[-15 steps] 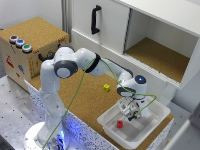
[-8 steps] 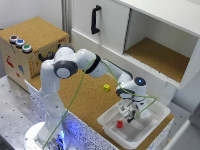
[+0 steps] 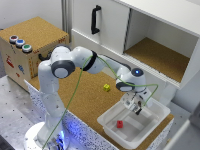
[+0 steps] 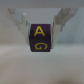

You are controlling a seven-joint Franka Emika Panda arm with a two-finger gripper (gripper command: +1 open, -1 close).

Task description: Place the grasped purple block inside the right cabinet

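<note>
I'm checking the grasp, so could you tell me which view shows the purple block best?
The wrist view: the purple block fills the middle, held between the gripper fingers, yellow letters readable. In the exterior view the block is barely discernible under the gripper above the white tray.

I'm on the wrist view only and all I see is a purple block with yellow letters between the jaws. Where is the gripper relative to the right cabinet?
Observer: The gripper hangs over the white tray, outside and below the right cabinet.
Operator: Anything in that tray?
Observer: A small red block lies on its floor, toward the near end, apart from the gripper.
Operator: Is the cabinet opening blocked?
Observer: No door covers it; its cork-brown floor shows bare. The white door with the black handle is on the section to the exterior view's left.
Operator: Other loose pieces?
Observer: A small yellow block sits on the cork table beside the tray.
</note>
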